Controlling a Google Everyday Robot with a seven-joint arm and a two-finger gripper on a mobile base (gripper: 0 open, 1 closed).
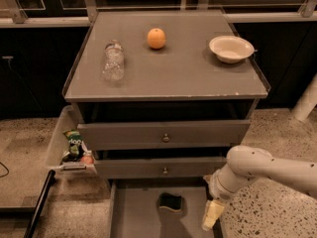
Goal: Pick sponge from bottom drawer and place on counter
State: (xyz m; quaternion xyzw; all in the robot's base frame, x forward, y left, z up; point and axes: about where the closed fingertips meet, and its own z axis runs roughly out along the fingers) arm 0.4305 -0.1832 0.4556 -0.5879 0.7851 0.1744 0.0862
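Sponge (171, 203) lies on the floor of the open bottom drawer (133, 217), near its back; gripper (212, 215) hangs tip-down over the drawer's right side, near the sponge but apart from it; whether it is released or clenched cannot be told; counter (178, 76) bears bottle (113, 61), orange (156, 38), bowl (231, 48).

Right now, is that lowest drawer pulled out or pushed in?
Pulled out: the bottom drawer shows its bare floor, with the sponge lying on it. The gripper hangs at its right edge.
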